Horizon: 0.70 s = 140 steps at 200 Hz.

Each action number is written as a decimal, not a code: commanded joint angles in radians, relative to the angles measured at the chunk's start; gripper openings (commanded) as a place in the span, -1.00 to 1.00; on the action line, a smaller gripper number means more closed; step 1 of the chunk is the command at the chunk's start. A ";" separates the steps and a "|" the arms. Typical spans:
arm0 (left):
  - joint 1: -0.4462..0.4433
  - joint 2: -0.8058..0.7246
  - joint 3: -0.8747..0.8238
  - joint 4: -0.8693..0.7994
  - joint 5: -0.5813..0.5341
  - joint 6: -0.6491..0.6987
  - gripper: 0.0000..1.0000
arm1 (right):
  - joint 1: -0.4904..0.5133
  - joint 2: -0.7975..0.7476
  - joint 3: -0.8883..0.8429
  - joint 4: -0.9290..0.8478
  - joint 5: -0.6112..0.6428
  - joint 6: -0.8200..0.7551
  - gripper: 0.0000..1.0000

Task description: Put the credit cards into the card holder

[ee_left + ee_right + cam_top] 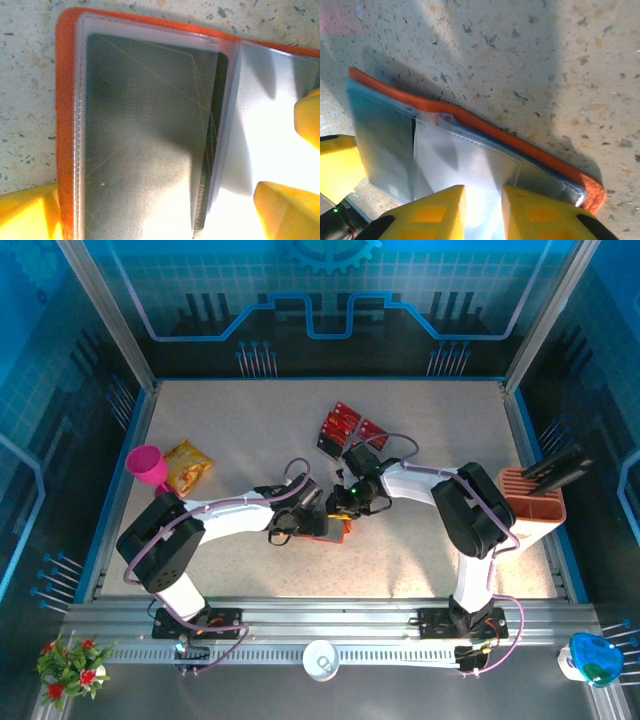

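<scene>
Both arms bend inward over the orange-red folding wallet [338,531]; left pincer [160,215] spread wide astride it, right pincer [483,210] narrow, grip cannot be told

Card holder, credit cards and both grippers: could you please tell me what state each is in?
card holder, open on the table, a dark card in one sleeve
credit cards, loose on the table, outside the holder
left gripper, open, over the holder
right gripper, jaws narrow over a clear sleeve; grip unclear
</scene>
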 commanded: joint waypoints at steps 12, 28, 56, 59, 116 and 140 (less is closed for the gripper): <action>0.022 0.018 -0.048 -0.022 0.023 0.008 0.88 | -0.004 0.013 -0.020 0.043 -0.055 0.038 -0.54; 0.024 -0.006 -0.035 -0.035 0.018 0.010 0.88 | -0.006 0.013 -0.018 0.046 -0.058 0.040 -0.55; 0.045 -0.047 -0.003 -0.057 0.011 0.020 0.91 | -0.008 0.013 -0.020 0.049 -0.060 0.042 -0.59; 0.049 -0.050 0.001 -0.060 0.011 0.022 0.91 | -0.008 0.012 -0.019 0.049 -0.060 0.042 -0.59; 0.093 -0.048 0.057 -0.102 0.018 0.096 0.93 | -0.014 -0.020 -0.030 0.049 -0.051 0.044 -0.57; 0.094 -0.053 0.080 -0.115 0.021 0.130 0.94 | -0.016 -0.087 -0.029 0.021 -0.015 0.034 -0.53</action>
